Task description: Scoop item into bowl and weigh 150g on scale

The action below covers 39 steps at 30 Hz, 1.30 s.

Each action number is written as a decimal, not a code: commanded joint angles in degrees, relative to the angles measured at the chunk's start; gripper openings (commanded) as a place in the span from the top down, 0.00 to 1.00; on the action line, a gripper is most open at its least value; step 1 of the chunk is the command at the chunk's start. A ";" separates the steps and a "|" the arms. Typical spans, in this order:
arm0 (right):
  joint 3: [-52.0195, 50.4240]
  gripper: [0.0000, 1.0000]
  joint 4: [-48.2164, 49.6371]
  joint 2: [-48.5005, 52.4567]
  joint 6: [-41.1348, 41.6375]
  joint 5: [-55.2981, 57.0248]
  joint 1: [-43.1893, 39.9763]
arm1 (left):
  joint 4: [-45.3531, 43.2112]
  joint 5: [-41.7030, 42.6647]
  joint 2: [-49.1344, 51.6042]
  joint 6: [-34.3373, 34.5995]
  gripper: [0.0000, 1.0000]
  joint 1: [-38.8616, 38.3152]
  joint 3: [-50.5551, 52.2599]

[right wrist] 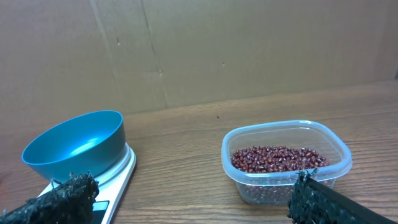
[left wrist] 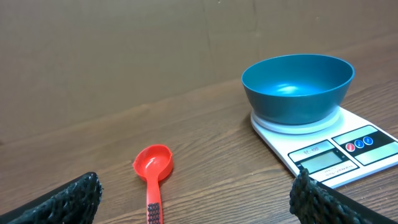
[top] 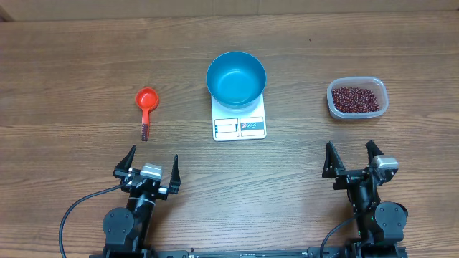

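An empty blue bowl point(top: 236, 78) point(left wrist: 297, 86) point(right wrist: 74, 144) stands on the white scale point(top: 239, 125) point(left wrist: 339, 149) point(right wrist: 115, 180) at mid-table. Dark red-brown beans point(top: 353, 99) point(right wrist: 273, 159) fill a clear plastic tub point(top: 357, 98) point(right wrist: 286, 162) at the right. A red scoop point(top: 145, 107) point(left wrist: 153, 174) lies flat at the left, handle toward me. My left gripper point(top: 152, 163) point(left wrist: 196, 198) is open near the front edge, below the scoop and apart from it. My right gripper point(top: 352, 156) point(right wrist: 194, 198) is open too, in front of the tub, holding nothing.
A brown cardboard wall point(left wrist: 124, 50) point(right wrist: 249, 50) stands behind the wooden table point(top: 72, 64). Black cables point(top: 72, 211) trail from the arm bases at the front edge.
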State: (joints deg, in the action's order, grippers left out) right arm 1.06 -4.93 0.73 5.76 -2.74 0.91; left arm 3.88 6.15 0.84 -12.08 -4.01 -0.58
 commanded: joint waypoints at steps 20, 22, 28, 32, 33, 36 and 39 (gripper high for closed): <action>-0.61 0.00 0.35 -0.57 -0.24 0.33 0.52 | 0.15 -0.61 -0.59 -0.57 0.00 0.35 0.31; -0.61 0.00 0.35 -0.57 -0.24 0.33 0.52 | 0.13 -0.63 -0.59 0.09 0.01 0.35 0.31; -0.61 0.00 0.35 -0.57 -0.24 0.33 0.52 | 0.15 -0.61 -0.59 2.56 0.00 0.35 0.17; -0.61 0.00 0.35 -0.57 -0.24 0.33 0.52 | 0.15 -0.61 -0.59 3.15 0.00 0.35 -0.44; -0.61 0.00 0.35 -0.57 -0.22 0.33 0.52 | 0.15 -0.61 -0.59 3.17 0.00 0.35 -0.55; -0.61 0.00 0.35 -0.57 -0.22 0.33 0.52 | 0.17 -0.61 -0.59 3.58 0.00 0.35 -0.83; -0.61 0.00 0.35 -0.57 -0.24 0.33 0.52 | 0.22 -0.59 -0.57 4.90 0.00 0.35 -1.31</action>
State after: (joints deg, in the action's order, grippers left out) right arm 1.06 -4.93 0.73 5.72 -2.72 0.91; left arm 3.88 6.15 0.84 -9.10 -4.01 -0.58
